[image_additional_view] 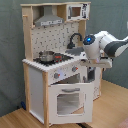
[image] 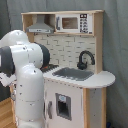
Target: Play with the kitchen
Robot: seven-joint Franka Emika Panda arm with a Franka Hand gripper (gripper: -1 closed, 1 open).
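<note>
The kitchen (image: pixel 75 30) is a tall white and light-wood toy unit, seen in both exterior views. It has a grey hood (image_additional_view: pixel 50 21), a microwave (image: pixel 70 23), a black faucet (image: pixel 85 59) over a sink (image: pixel 75 74), knobs (image_additional_view: pixel 65 73) and a windowed oven door (image_additional_view: pixel 70 100). A small pot (image_additional_view: pixel 46 56) sits on the stove. My white arm (image_additional_view: pixel 102 42) reaches in from the second exterior view's right. The gripper (image_additional_view: pixel 90 76) points down beside the counter's front corner, just above the oven door's upper right edge. In the first exterior view the arm (image: pixel 27 75) hides the stove and the gripper.
The kitchen stands on a wooden floor (image_additional_view: pixel 112 107) in front of a dark grey curtain (image_additional_view: pixel 10 50). The arm's thick white links fill the first exterior view's left, close against the counter's left end.
</note>
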